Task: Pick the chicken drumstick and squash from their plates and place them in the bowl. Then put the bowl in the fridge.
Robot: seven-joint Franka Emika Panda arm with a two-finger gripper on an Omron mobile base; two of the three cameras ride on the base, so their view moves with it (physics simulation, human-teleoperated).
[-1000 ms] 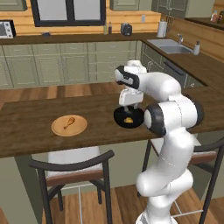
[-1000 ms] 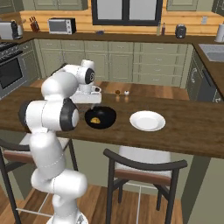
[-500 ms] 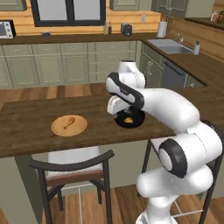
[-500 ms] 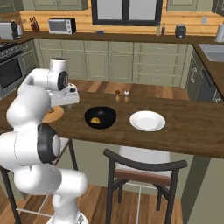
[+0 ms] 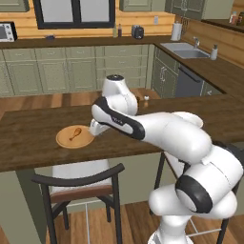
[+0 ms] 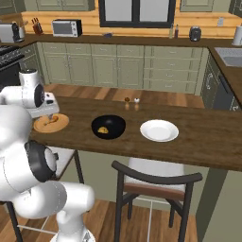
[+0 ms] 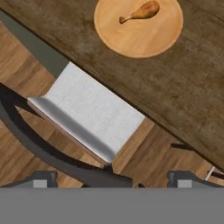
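Domestic kitchen, rendered: green cabinets (image 6: 118, 64), wooden tabletop (image 6: 198, 142) with dining chairs (image 6: 156, 182), microwave (image 6: 66, 28), sink (image 5: 188, 51), knife block (image 6: 36, 26), window (image 6: 137, 10), plank floor (image 6: 113, 92).

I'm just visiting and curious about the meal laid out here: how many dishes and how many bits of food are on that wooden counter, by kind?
Plates: 2 (wooden plate, white plate)
Bowls: 1 (black bowl)
Drumsticks: 1 (drumstick, on the wooden plate)
Squash: 1 (squash, in the bowl)
Total: 5
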